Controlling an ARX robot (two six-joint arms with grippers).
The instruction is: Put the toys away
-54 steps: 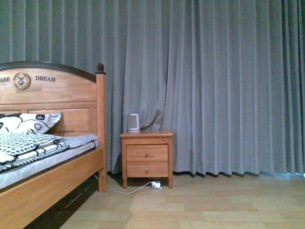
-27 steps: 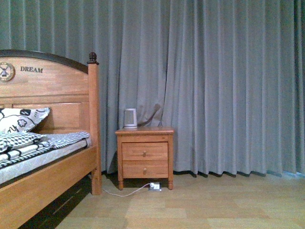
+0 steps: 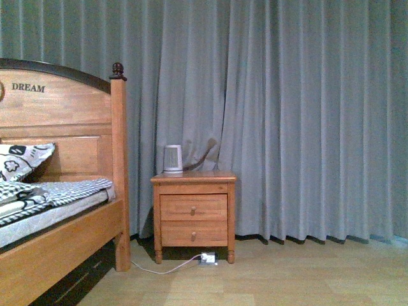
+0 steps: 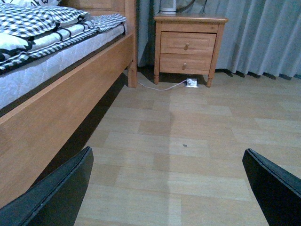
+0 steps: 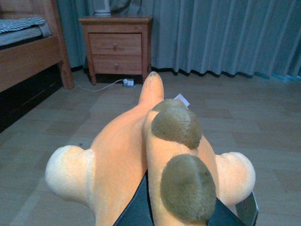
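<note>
– Grey curtain (image 3: 306, 115) fills the far wall ahead of you. The wooden bed (image 3: 57, 210) sits at your ten o'clock, and the wooden nightstand (image 3: 193, 213) stands just beside its post, near twelve.

– Where's the toy? I can't find it in the front view.

– Neither arm nor toy shows there. The orange plush animal (image 5: 122, 160) is in your right gripper (image 5: 181, 214). As far as I can judge the jaws are closed on its body, but their tips are hidden under the plush. Its long axis runs straight out from the jaws toward twelve. The tapered end points at the nightstand, well apart from it across bare floor (image 4: 197, 141).

– And the left?

– Your left gripper (image 4: 164, 193) hangs over the floor alongside the bed, fingers (image 4: 51, 193) spread wide with nothing between them. So the right arm carries the job, and I'd judge you only need a spot to set the toy down. The small things are a white appliance (image 3: 173, 159) on the nightstand top and a white plug block (image 3: 208, 258) on the floor beneath, its cable trailing toward the bed.
</note>
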